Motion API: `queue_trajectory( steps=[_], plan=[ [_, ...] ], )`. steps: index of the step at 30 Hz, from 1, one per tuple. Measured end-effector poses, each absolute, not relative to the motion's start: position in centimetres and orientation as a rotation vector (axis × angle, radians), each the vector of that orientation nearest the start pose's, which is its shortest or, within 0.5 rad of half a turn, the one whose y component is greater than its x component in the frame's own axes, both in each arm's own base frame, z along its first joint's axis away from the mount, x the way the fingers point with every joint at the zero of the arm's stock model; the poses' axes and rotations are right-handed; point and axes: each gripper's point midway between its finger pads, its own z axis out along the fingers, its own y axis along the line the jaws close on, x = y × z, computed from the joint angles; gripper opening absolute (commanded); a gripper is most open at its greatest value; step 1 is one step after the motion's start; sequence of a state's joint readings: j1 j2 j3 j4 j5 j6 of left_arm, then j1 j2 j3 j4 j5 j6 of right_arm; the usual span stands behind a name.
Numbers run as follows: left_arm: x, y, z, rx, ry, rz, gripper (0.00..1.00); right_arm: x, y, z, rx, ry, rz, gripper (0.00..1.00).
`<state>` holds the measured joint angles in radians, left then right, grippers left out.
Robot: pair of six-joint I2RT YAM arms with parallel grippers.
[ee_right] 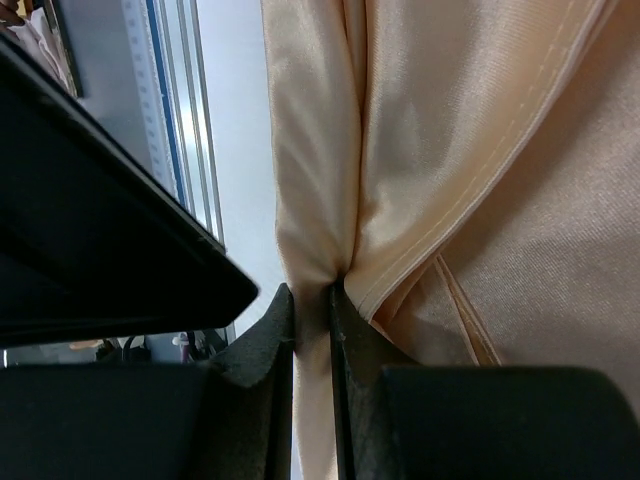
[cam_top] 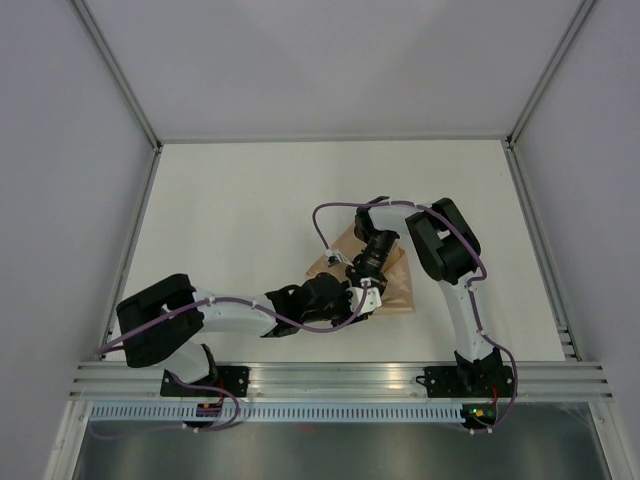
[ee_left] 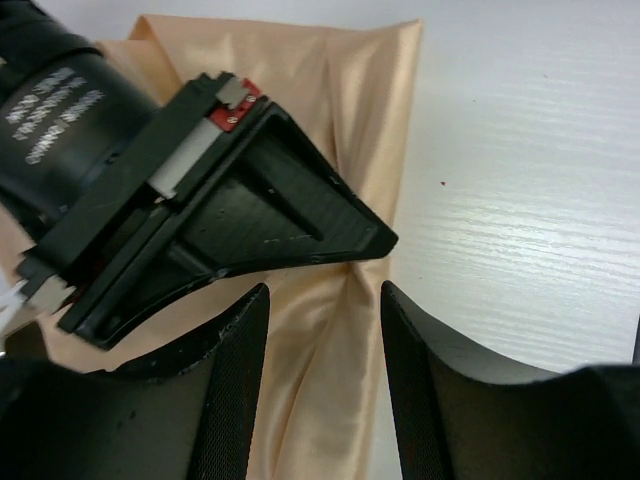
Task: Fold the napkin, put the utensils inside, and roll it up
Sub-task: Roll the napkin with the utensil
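Note:
The peach-orange napkin (cam_top: 396, 286) lies bunched on the white table between the two arms. My right gripper (ee_right: 312, 296) is shut on a gathered fold of the napkin (ee_right: 480, 150) and pinches it tight. In the top view the right gripper (cam_top: 358, 272) points down and left onto the cloth. My left gripper (ee_left: 325, 292) is open, its fingers standing on either side of a ridge of the napkin (ee_left: 330, 100) just below the right gripper's tip (ee_left: 365, 243). In the top view the left gripper (cam_top: 368, 298) is at the napkin's near left edge. No utensils are in view.
An aluminium rail (cam_top: 340, 380) runs along the table's near edge by the arm bases. Grey enclosure walls stand left, right and behind. A purple cable (cam_top: 330, 215) loops above the right wrist. The left gripper's body (ee_right: 100, 230) fills the left of the right wrist view.

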<state>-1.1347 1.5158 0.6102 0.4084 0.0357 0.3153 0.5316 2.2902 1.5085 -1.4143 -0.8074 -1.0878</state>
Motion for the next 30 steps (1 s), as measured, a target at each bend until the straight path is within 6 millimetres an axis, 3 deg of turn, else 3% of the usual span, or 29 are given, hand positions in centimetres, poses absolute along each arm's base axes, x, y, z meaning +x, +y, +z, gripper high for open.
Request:
queue_trajectory(
  steps=[8,11,15,23,30],
  plan=[
    [15.9,-37.5,3.6,1.548,1.578,-0.553,0.54,17.7,22.1,1.3,-1.932,2.457,1.543,0.01],
    [15.7,-37.2,2.3,1.573,1.599,-0.54,0.54,17.7,22.1,1.3,-1.931,2.458,1.543,0.0],
    [16.5,-37.9,2.3,1.555,1.586,-0.519,0.52,17.7,22.1,1.3,-1.93,2.46,1.543,0.01],
    [17.1,-38.2,2.0,1.544,1.588,-0.487,0.31,17.8,22.0,1.3,-1.919,2.473,1.541,0.0],
    [17.1,-38.4,1.9,1.57,1.613,-0.481,0.24,17.9,21.9,1.3,-1.907,2.482,1.541,0.01]
  ],
)
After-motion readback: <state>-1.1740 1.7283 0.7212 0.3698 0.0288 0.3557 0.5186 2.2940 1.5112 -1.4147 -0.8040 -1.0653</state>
